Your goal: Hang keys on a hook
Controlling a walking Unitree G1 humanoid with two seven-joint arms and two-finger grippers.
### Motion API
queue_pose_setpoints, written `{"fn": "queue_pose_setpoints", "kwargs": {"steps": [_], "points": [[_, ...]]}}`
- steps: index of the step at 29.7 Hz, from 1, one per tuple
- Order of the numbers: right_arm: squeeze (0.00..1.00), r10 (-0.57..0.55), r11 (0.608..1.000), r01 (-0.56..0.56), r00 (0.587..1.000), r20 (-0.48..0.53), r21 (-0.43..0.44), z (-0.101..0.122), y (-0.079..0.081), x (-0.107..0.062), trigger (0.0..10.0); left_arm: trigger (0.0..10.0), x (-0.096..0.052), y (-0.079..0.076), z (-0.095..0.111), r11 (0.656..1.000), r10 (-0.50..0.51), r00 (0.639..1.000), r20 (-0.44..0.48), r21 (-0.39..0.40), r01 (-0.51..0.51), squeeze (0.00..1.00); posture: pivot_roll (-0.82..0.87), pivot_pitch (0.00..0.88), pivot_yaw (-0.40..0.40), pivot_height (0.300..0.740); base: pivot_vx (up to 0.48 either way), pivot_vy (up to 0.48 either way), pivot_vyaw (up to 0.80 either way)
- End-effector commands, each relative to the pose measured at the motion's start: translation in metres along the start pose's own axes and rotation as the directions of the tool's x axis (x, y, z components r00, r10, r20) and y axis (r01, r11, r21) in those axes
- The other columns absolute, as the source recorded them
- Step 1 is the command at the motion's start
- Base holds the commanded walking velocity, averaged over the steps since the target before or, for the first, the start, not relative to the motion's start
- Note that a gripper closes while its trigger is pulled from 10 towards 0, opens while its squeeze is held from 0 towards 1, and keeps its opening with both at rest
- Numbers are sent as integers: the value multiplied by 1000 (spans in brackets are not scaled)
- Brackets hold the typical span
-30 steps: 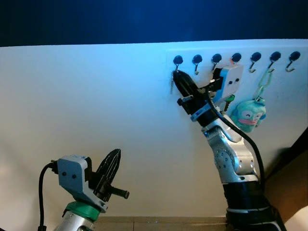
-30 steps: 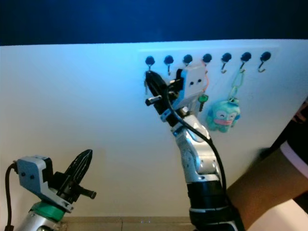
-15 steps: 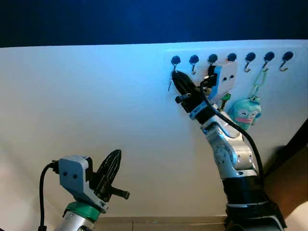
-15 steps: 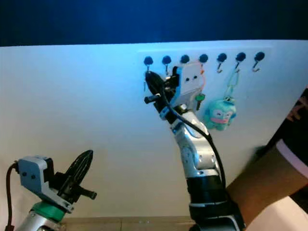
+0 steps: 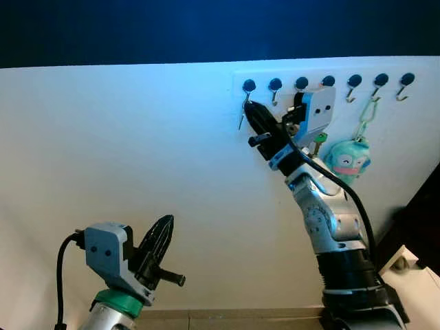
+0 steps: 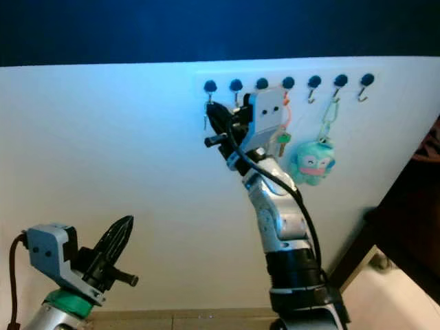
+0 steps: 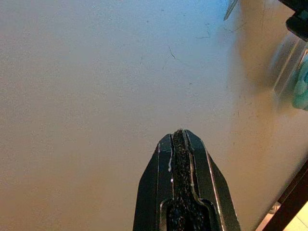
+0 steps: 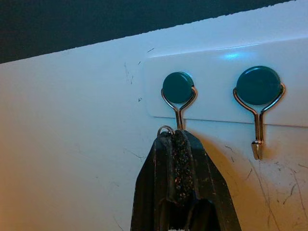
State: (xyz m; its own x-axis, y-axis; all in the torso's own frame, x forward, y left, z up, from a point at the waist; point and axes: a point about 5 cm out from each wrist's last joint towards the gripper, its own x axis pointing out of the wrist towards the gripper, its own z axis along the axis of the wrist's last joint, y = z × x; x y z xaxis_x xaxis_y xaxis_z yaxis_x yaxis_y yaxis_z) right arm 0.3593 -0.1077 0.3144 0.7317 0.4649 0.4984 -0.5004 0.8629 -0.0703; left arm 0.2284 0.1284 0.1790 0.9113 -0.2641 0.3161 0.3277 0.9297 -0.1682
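Pinching shut, the right tool (image 8: pixel 180 137) has its two black fingers pressed together with a small silver key ring (image 8: pixel 165 129) peeking from the tip. In the right wrist view that tip sits just under the leftmost metal wire hook with its round dark-teal cap (image 8: pixel 178 96), touching or nearly touching the shank. In the left eye view, upper centre, a thin silver key (image 5: pixel 241 118) dangles just left of the tool tip, below the first hook.

Whether the ring is already over the hook's curl cannot be told; the fingers hide the curl.

Risks, as judged:
- Letting go before the ring seats on the curl: keys drop down the white wall.
- Pulling away at an angle: the ring drags back off the hook.
- Pushing in too hard: the white adhesive hook strip (image 8: pixel 216 57) may peel or the wire may bend.
- Drifting toward frame right: contact with the neighbouring empty wire hook (image 8: pixel 259 108).

Further right along the strip hang a green-headed key and a turquoise plush charm (image 5: pixel 346 162).

Left tool (image 5: pixel 157 242), lower left, fingers closed, holding nothing, idle.
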Motion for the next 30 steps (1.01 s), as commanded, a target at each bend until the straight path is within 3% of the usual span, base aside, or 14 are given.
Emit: {"fn": "queue_pose_setpoints", "kwargs": {"steps": [1, 17, 30], "points": [[0, -55, 998, 55, 996, -73, 4, -13, -8, -3, 10000, 10000, -3, 1, -6, 1000, 2, 999, -37, 11, -1, 0, -68, 70, 134, 740, 0, 0, 0], [0, -26, 999, 18, 977, -212, -39, -30, -5, -7, 10000, 10000, -3, 1, -6, 1000, 1, 999, -47, 13, 0, 0, -67, 74, 136, 740, 0, 0, 0], [0, -19, 999, 14, 987, -162, -30, -23, -3, -7, 10000, 10000, -4, 2, -6, 1000, 2, 999, -49, 14, -1, 0, -66, 81, 138, 740, 0, 0, 0]]}}
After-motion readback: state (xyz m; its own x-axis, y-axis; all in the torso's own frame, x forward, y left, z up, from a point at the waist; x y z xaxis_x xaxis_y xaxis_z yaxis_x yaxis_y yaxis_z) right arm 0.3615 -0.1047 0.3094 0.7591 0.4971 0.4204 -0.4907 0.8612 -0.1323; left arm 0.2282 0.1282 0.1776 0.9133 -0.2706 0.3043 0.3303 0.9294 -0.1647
